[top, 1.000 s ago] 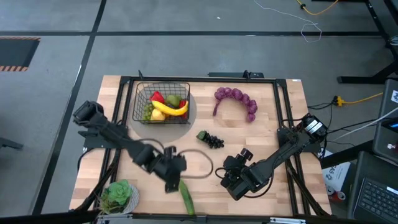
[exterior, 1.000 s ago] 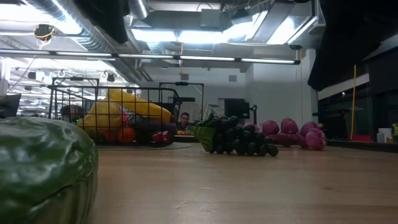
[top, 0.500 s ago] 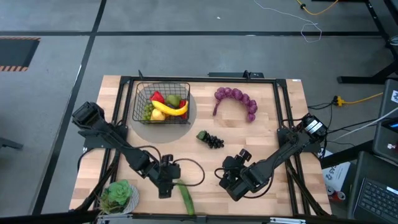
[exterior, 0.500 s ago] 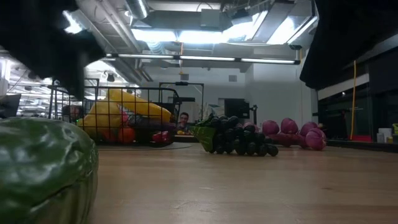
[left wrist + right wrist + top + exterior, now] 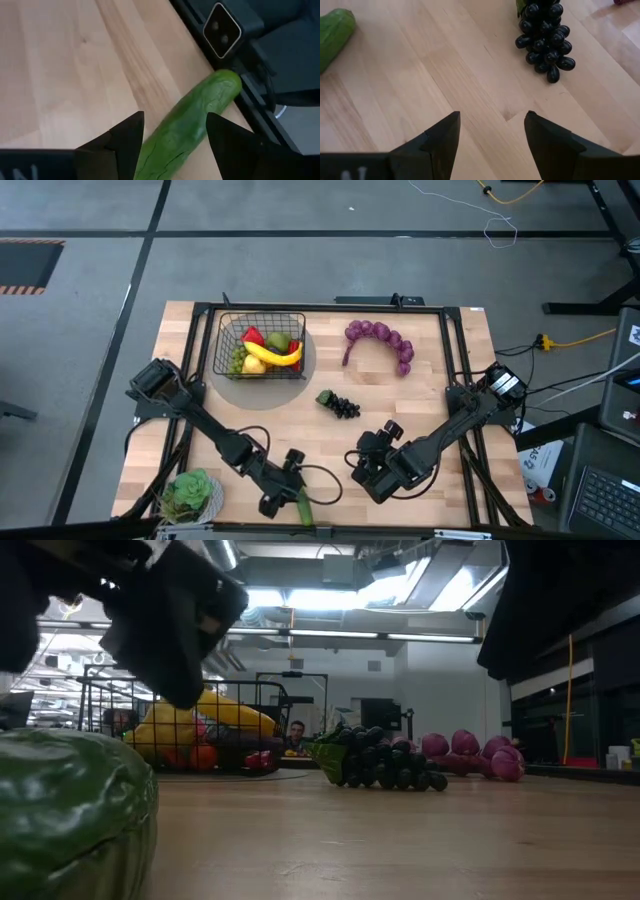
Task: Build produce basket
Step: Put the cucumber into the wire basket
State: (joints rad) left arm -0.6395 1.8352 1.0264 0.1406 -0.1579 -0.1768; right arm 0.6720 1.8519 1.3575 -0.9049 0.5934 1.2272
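- The left hand point(image 5: 283, 497) is hovering low over the cucumber point(image 5: 187, 125) at the worktop's point(image 5: 430, 380) near edge, fingers spread and holding nothing.
- In the left wrist view the cucumber's long axis is running between the two fingers and away from the wrist, so its near end is already sitting in the gap.
- The right hand point(image 5: 368, 470), fingers also spread and empty, is waiting near the middle of the near side, facing the dark grapes point(image 5: 340, 404).
- The basket point(image 5: 261, 345) is standing well apart at the far left, already holding a banana point(image 5: 274, 355) and other produce.
- The worktop's dark frame rail point(image 5: 235, 75) is lying just beside the cucumber's far end and could crowd a grasp.
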